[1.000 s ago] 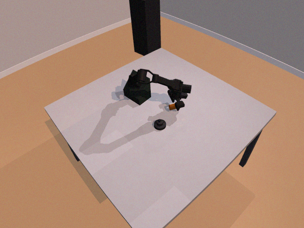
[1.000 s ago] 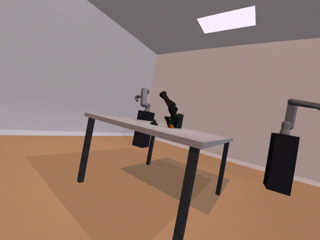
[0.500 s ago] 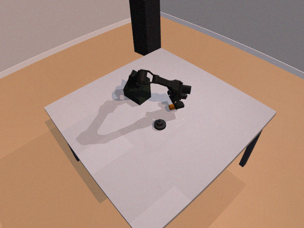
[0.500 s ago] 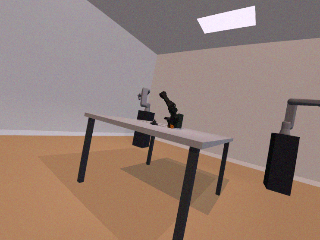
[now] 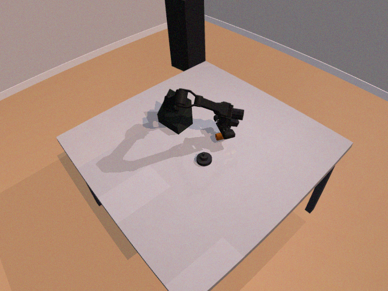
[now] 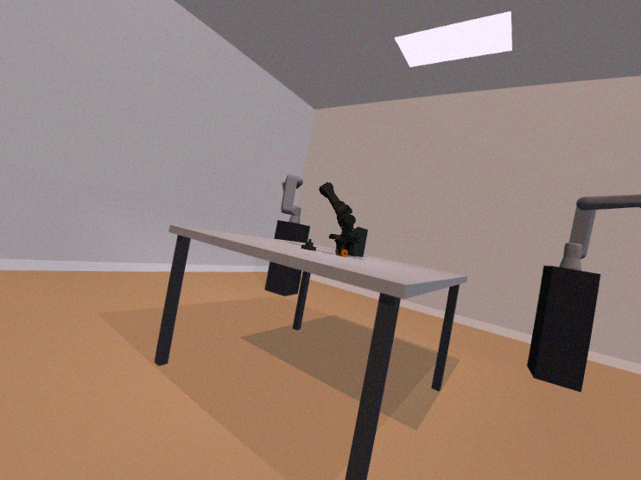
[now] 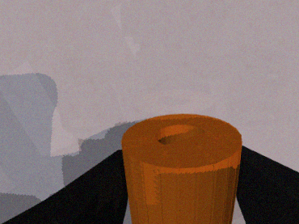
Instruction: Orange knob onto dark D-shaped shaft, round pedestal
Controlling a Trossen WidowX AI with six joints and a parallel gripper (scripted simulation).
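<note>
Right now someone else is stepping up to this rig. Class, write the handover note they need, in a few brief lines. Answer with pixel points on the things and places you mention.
Gripper (image 5: 223, 136) (image 6: 342, 253) (image 7: 178, 158): fingers closed onto both sides of the orange knob (image 5: 219, 136) (image 6: 345, 253) (image 7: 182, 146).
Knob: lying on its side at the table, hole end exposed, away from the round pedestal (image 5: 204, 160) (image 6: 308, 247).
Done: knob gripped, by the look of it; firmness unproven.
Left: lift, stand it hole-down over the shaft, turn until the flats match, push fully down, release. The shaft's flat can't be seen, so probably turn gently by feel.
</note>
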